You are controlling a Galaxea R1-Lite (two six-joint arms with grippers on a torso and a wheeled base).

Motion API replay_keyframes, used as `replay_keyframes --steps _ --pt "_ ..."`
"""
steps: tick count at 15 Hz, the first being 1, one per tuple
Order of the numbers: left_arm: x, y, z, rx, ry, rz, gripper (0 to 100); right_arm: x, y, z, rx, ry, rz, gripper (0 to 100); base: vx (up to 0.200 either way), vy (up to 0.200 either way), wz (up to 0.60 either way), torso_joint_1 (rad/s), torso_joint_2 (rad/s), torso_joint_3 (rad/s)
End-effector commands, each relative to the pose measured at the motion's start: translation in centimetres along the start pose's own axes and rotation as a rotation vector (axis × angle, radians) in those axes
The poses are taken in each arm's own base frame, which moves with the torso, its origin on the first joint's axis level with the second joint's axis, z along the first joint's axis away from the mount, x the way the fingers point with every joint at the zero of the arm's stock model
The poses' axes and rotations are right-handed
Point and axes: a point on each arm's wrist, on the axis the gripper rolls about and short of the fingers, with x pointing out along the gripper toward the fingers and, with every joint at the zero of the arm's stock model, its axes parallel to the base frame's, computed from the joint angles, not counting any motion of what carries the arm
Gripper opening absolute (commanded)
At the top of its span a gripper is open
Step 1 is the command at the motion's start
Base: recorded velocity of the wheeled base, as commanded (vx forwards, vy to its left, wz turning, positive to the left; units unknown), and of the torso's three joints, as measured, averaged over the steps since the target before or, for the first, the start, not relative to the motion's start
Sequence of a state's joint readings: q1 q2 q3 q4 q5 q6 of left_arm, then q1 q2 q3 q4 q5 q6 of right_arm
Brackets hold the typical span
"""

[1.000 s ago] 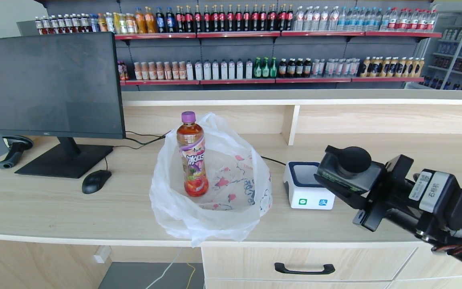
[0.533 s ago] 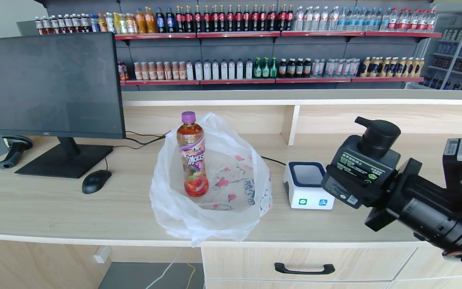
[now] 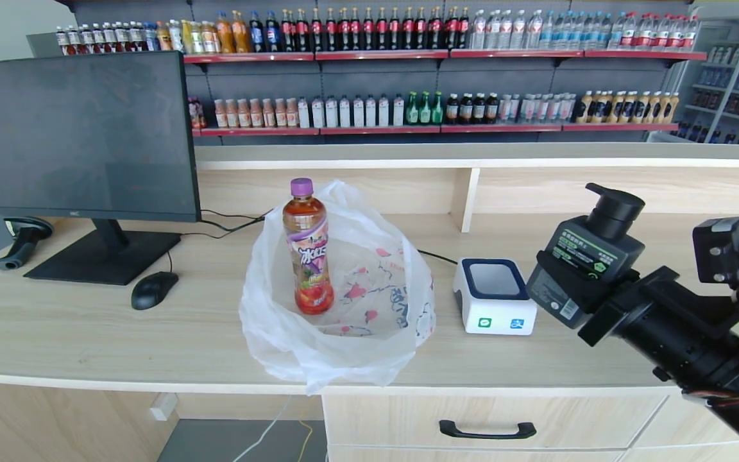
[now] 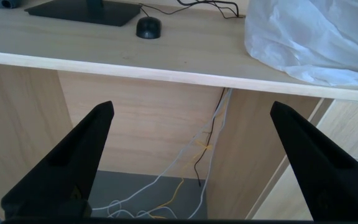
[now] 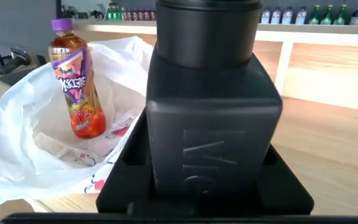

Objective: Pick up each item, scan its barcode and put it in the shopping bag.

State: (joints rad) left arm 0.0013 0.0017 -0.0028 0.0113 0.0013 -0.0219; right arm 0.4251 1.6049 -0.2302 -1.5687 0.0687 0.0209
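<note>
My right gripper (image 3: 591,292) is shut on a dark grey square bottle (image 3: 584,256) with a black pump cap, held tilted in the air just right of the white barcode scanner (image 3: 493,296). In the right wrist view the dark bottle (image 5: 211,118) stands between the fingers. A white plastic shopping bag (image 3: 344,301) lies open at the counter's middle, and an orange drink bottle (image 3: 307,247) with a purple cap stands upright inside it; the same drink bottle (image 5: 75,78) and shopping bag (image 5: 23,149) lie beyond the gripped bottle. My left gripper (image 4: 188,165) is open, higher than the counter's front edge.
A monitor (image 3: 77,138) on its stand, a black mouse (image 3: 153,289) and a handheld scanner (image 3: 20,240) sit at the counter's left. A raised shelf with a divider (image 3: 466,196) runs along the back. Drawers with a black handle (image 3: 486,430) are under the counter.
My right gripper has turned with the dark bottle, tipping it from lying nearly flat to more upright, its label now facing the scanner side. The bag and drink bottle stayed still.
</note>
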Motion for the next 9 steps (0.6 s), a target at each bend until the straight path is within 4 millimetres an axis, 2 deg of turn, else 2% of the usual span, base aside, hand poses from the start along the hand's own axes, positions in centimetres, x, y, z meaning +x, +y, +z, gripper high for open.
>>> replay_keyframes --steps 1,2,5,9 --pt "0.01 0.00 0.00 -0.001 0.002 0.001 100 -0.14 0.00 -0.44 0.000 0.021 0.000 0 -0.200 0.000 0.00 0.002 0.00 0.002" --pt "0.01 0.00 0.00 -0.001 0.002 0.001 100 -0.30 0.01 -0.44 0.001 0.022 0.000 0 -0.200 0.000 0.00 -0.002 0.00 0.002" --pt "0.01 0.00 0.02 -0.001 0.001 0.001 100 -0.49 0.02 -0.46 0.001 0.025 0.000 0 0.000 0.000 0.00 0.000 0.00 0.000" --pt "0.01 0.00 0.02 -0.001 0.001 0.001 100 -0.56 0.03 -0.41 0.001 0.024 0.000 0 0.000 0.200 0.00 -0.013 0.00 0.002"
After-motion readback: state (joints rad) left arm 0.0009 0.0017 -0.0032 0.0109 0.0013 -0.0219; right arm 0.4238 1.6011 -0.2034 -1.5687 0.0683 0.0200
